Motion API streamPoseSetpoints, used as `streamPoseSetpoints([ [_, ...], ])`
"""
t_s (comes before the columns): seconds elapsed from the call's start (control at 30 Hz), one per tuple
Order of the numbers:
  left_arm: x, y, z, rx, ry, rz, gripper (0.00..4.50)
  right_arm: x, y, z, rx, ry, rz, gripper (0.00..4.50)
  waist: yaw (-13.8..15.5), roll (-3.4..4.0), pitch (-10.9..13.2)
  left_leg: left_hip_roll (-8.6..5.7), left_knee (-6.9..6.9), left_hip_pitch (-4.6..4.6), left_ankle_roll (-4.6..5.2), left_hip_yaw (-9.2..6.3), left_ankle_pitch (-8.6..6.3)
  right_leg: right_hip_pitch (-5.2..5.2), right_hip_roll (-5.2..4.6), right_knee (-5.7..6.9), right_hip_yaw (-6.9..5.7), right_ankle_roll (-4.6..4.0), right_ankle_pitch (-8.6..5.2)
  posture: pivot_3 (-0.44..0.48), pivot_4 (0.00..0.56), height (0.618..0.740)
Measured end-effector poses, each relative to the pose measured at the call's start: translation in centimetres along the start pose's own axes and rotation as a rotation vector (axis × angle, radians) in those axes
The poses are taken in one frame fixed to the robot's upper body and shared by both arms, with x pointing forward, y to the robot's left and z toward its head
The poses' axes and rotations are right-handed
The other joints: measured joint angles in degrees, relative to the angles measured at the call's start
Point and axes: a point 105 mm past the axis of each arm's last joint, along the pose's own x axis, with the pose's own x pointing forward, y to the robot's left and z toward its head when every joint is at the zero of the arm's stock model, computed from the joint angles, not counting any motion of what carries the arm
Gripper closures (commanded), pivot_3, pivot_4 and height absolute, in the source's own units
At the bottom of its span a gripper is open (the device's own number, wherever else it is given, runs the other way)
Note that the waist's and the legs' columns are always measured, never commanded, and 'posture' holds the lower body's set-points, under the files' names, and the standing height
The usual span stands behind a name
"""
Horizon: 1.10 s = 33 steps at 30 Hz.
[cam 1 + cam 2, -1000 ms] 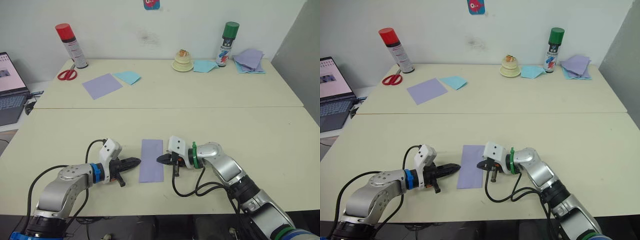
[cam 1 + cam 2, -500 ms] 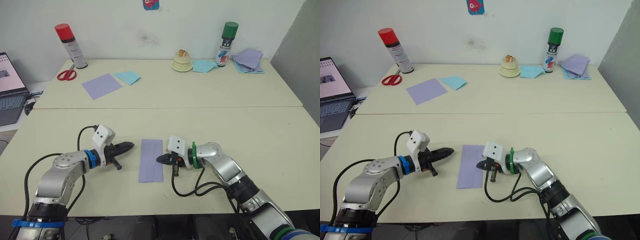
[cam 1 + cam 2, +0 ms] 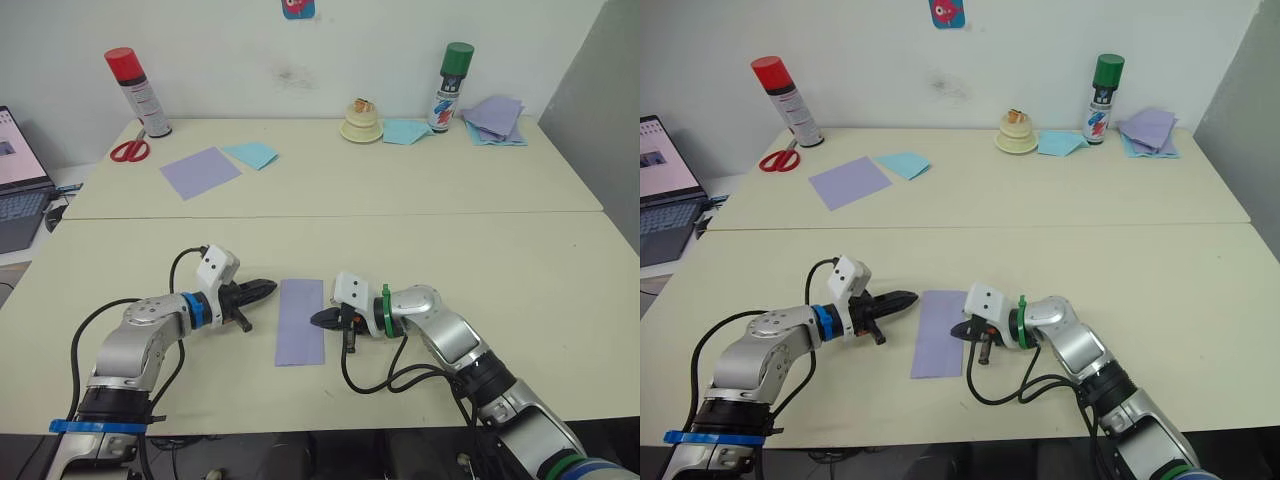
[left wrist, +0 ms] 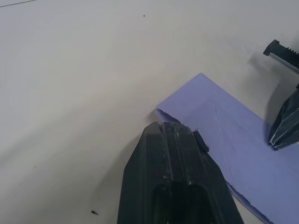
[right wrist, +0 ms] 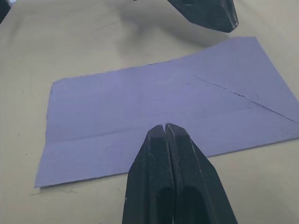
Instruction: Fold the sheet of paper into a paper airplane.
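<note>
The sheet of paper [image 3: 301,321] lies flat on the near table as a long lavender strip, folded, with faint crease lines [image 5: 140,102]. My left gripper [image 3: 270,289] is shut and empty, low over the table, its tip at the strip's far left corner [image 4: 170,128]. From the other side my right gripper [image 3: 315,319] is shut too, with its tip resting on the strip's right edge about halfway along [image 5: 166,128]. No paper is between either pair of fingers.
On the far table stand a red spray can [image 3: 124,78], scissors [image 3: 128,150], a smooth lavender sheet [image 3: 201,172], a light blue sheet [image 3: 250,154], a small cream dish [image 3: 361,122], a green spray can [image 3: 449,74] and a stack of purple sheets [image 3: 495,118]. A laptop [image 3: 18,190] sits at far left.
My left gripper pulled back from the middle of the strip's left edge, moved away from me, then came in to the far left corner. The right gripper and paper stayed put.
</note>
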Motion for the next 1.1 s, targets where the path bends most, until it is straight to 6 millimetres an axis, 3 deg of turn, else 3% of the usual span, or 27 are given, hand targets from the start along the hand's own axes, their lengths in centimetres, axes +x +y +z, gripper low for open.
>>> streamPoseSetpoints([
  [0.53, 0.8, -0.3, -0.8, 0.004, 0.042, -0.038, 4.5, 0.0, 0.0, 0.0, 0.004, -0.001, -0.013, 4.48, 0.0, 0.0, 0.0, 0.0, 0.01, 0.0, 0.0, -0.01, 0.0, 0.01, 0.01, 0.0, -0.01, 0.0, 0.0, 0.0, 0.15, 0.74],
  [1.1, 0.5, -1.3, -0.3, 0.055, 0.053, -0.107, 4.5, 0.0, 0.0, 0.0, 0.005, -0.002, -0.014, 4.48, 0.0, 0.0, 0.0, 0.0, 0.0, 0.0, 0.0, -0.01, 0.0, 0.02, 0.01, 0.0, -0.01, 0.0, 0.0, 0.0, 0.15, 0.74],
])
